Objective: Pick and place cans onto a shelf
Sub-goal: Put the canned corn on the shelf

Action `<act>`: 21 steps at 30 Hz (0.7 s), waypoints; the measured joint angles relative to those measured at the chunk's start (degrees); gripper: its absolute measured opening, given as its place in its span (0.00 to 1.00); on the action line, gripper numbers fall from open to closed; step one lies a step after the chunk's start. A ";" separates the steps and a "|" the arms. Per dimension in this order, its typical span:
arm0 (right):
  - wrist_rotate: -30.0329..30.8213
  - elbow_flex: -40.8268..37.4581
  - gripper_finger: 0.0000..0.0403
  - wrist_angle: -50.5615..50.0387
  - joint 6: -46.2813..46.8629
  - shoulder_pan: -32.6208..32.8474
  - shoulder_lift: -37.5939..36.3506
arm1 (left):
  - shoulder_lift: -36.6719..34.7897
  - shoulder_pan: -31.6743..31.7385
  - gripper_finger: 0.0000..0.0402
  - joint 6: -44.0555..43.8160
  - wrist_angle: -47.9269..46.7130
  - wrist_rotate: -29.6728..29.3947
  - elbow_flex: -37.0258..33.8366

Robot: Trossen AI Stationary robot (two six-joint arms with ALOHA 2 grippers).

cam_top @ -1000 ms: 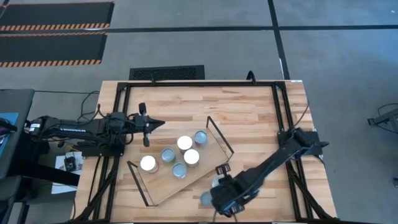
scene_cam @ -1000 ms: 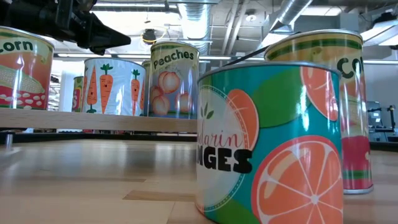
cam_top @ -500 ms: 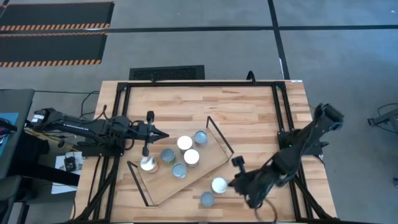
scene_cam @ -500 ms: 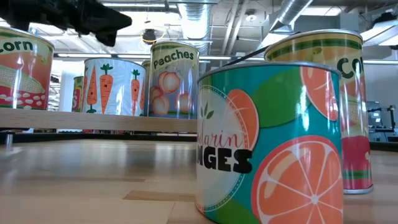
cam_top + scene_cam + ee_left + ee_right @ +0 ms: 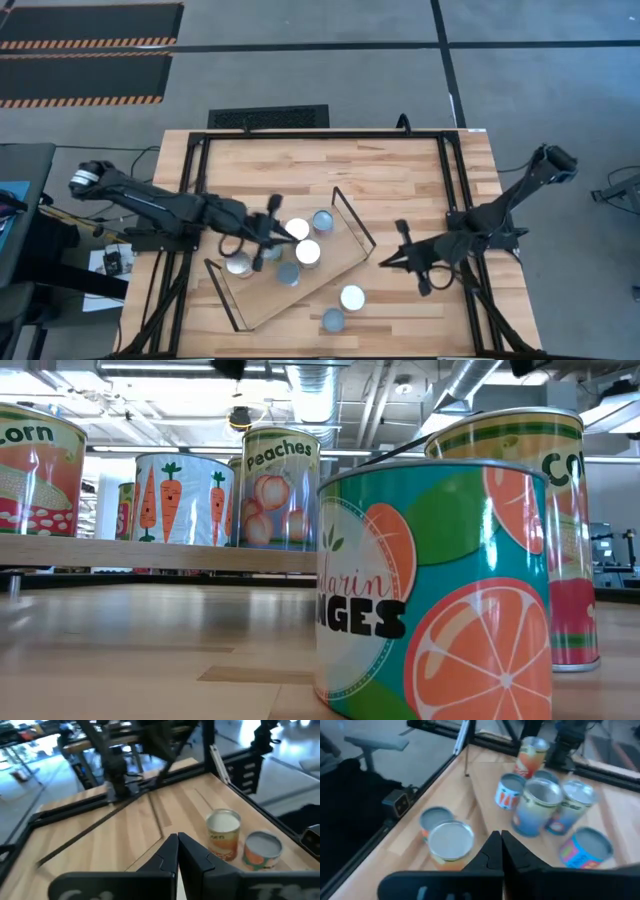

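Several cans [image 5: 308, 252] stand upright on the shelf [image 5: 262, 300], a light-wood board that lies askew on the table with black wire frames at both short ends. Two more cans [image 5: 352, 297] [image 5: 333, 320] stand on the table near its front edge. They also show in the right wrist view [image 5: 451, 842] and the left wrist view [image 5: 223, 832]. My left gripper [image 5: 285, 232] hangs shut above the shelf's cans, with nothing in it [image 5: 177, 840]. My right gripper [image 5: 381, 265] is shut and empty [image 5: 498, 837], right of the shelf, pointing toward it.
A black frame [image 5: 200, 145] runs around the tabletop's edges. In the low view a mandarin-oranges can [image 5: 440, 590] fills the foreground, with a corn can [image 5: 545, 510] behind it. The shelf's cans [image 5: 280, 485] stand farther back. Bare wood [image 5: 400, 170] lies on the far side of the shelf.
My right gripper has risen from the two cans near the front edge and drawn back toward the table's right edge. It has tipped from pointing down to nearly level. My left gripper has moved toward the table's right, out over the shelf's cans, and has risen a little.
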 joint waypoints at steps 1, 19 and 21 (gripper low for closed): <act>0.44 -1.08 0.01 0.95 -0.24 -0.37 -1.08 | 2.20 -0.62 0.00 0.42 -0.11 0.00 1.78; 8.63 -10.24 0.02 5.39 -4.44 -1.72 -11.44 | 34.03 -9.34 0.00 4.51 -14.30 1.64 29.14; 8.61 -10.24 0.02 5.34 -4.61 -2.12 -11.46 | 36.12 -9.28 0.00 3.24 -16.70 1.23 31.29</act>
